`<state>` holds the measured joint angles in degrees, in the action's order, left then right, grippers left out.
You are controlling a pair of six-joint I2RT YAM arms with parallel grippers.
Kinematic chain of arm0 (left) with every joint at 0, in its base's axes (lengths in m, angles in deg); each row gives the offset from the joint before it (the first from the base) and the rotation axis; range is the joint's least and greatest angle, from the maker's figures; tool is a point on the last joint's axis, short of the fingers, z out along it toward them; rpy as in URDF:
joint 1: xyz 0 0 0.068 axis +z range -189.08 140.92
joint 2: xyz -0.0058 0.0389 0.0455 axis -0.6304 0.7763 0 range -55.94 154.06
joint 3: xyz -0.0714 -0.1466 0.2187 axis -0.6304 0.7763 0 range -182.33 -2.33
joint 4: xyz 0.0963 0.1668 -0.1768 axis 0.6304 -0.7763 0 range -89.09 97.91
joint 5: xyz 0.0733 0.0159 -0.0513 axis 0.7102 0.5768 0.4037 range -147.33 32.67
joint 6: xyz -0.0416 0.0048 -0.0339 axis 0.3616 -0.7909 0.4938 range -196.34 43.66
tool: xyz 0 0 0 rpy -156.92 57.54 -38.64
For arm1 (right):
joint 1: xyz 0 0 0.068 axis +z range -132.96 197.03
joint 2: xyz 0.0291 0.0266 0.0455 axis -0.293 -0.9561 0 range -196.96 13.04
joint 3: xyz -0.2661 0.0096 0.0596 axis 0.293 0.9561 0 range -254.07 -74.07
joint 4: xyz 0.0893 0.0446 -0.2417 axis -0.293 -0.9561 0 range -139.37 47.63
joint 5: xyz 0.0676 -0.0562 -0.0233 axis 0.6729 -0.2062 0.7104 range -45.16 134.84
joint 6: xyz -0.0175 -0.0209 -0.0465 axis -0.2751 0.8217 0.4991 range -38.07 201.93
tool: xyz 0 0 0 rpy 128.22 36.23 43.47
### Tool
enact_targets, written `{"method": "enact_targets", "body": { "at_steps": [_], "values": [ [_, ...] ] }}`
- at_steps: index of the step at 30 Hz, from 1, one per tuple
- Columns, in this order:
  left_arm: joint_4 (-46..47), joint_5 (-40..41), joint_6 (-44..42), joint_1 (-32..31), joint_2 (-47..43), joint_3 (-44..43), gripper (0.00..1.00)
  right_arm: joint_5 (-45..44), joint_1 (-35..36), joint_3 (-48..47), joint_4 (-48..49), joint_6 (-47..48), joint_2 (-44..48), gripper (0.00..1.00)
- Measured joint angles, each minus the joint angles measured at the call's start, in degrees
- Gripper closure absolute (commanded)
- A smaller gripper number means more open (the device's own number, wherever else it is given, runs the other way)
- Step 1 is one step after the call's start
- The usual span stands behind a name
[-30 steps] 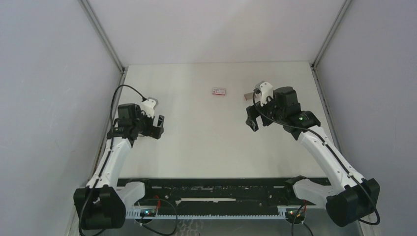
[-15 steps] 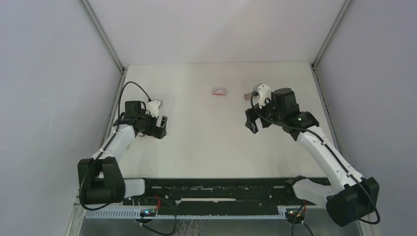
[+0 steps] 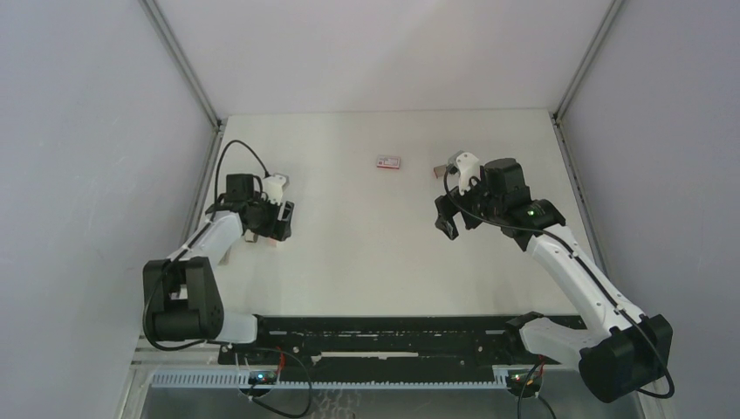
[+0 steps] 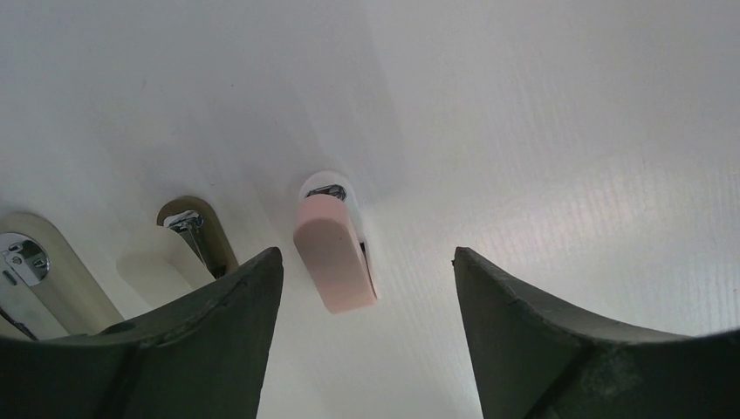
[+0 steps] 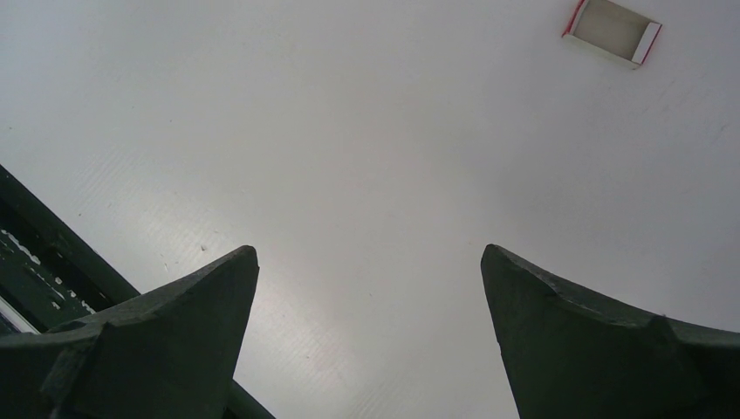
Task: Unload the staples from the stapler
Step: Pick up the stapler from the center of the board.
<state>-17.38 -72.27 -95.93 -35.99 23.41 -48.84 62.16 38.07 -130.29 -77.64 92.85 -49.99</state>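
Observation:
A small stapler [image 4: 334, 251] with a pink top and a white base lies on the white table, just beyond and between my left fingers. Its metal tip points away from me. My left gripper [image 4: 366, 255] is open and empty, low over the table at its left side [image 3: 281, 220]. The stapler shows only as a small pinkish bit [image 3: 253, 236] under that gripper in the top view. My right gripper [image 5: 369, 250] is open and empty, above bare table right of the middle [image 3: 447, 218]. No staples show.
Two beige bar-shaped pieces with chrome ends [image 4: 196, 231] [image 4: 35, 271] lie left of the pink stapler. A flat red-and-white box [image 3: 388, 161] sits at the back middle. A small thing [image 3: 434, 168] lies by the right wrist.
The left arm has folded down and back, bringing its gripper low over the table by the stapler. The right arm has shifted only slightly to the left.

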Motion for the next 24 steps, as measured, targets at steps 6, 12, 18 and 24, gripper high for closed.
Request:
{"method": "enact_targets", "body": {
  "at_steps": [6,12,18,24],
  "values": [
    [0.4,1.0,0.0,0.0,1.9,-0.1,0.27,0.3,0.0,0.3,0.0,0.5,0.0,0.0],
    [0.8,1.6,0.1,0.0,3.1,-0.1,0.32,0.5,0.0,0.4,0.0,0.7,0.0,0.0],
    [0.9,2.3,0.1,0.0,4.0,-0.1,0.35,0.8,0.0,0.5,0.1,0.8,0.0,0.0],
    [1.6,2.8,0.1,0.1,4.2,-0.1,0.37,0.8,0.0,0.5,0.1,0.9,0.0,0.0]
  ]
}}
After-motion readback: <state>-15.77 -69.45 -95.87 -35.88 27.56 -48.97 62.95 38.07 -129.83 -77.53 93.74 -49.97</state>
